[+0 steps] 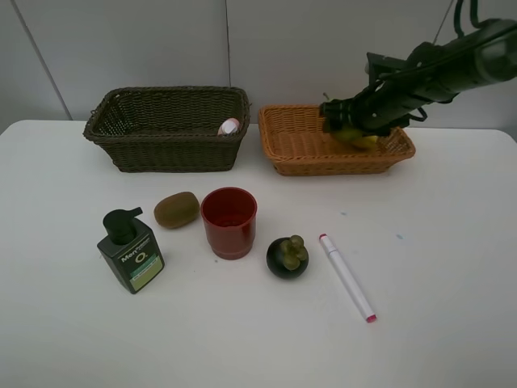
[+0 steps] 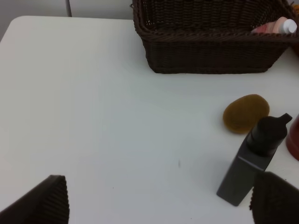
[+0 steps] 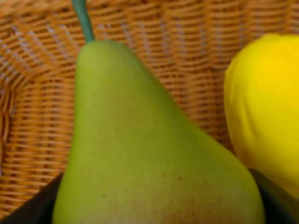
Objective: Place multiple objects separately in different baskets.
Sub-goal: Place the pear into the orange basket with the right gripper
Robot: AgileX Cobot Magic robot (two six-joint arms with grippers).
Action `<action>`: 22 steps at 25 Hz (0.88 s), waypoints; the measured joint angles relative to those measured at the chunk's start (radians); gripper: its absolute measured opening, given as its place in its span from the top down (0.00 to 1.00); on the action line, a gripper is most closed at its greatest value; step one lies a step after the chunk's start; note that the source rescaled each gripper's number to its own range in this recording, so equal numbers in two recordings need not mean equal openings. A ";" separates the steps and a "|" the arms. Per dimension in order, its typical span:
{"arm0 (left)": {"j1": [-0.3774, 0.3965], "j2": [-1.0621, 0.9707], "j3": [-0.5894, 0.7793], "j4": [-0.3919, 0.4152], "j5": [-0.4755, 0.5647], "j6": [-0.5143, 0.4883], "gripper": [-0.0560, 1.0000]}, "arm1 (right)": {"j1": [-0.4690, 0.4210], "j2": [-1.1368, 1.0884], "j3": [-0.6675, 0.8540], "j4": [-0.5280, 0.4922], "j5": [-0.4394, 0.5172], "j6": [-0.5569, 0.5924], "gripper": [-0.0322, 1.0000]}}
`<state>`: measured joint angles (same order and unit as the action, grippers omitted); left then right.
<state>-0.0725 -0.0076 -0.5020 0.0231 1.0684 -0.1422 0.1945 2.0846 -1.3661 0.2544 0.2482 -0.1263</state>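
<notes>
Over the white table [image 2: 93,116] the left gripper [image 2: 161,203] stands wide and empty. In the shallow light orange-tan wicker basket [image 1: 291,153] the right gripper [image 1: 349,121] has its jaws closed round the belly of a smooth green, red-blushed pear [image 3: 140,140]. The pear looks firm, fairly heavy, waxy and easily bruised; the broad belly suits a light hold, while the tapering neck would likely slip. A glossy yellow lemon [image 3: 266,112] sits just beside it
</notes>
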 joint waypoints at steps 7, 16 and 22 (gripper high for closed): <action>0.000 0.000 0.000 0.000 0.000 0.000 0.00 | -0.004 0.001 -0.001 -0.004 0.007 0.000 0.29; 0.000 0.000 0.000 0.000 0.000 0.000 0.00 | -0.006 0.001 -0.001 -0.004 0.007 0.000 0.29; 0.000 0.000 0.000 0.000 0.000 0.000 0.00 | -0.006 0.001 -0.001 -0.005 0.007 0.000 0.29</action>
<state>-0.0725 -0.0076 -0.5020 0.0231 1.0684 -0.1422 0.1889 2.0855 -1.3668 0.2498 0.2548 -0.1263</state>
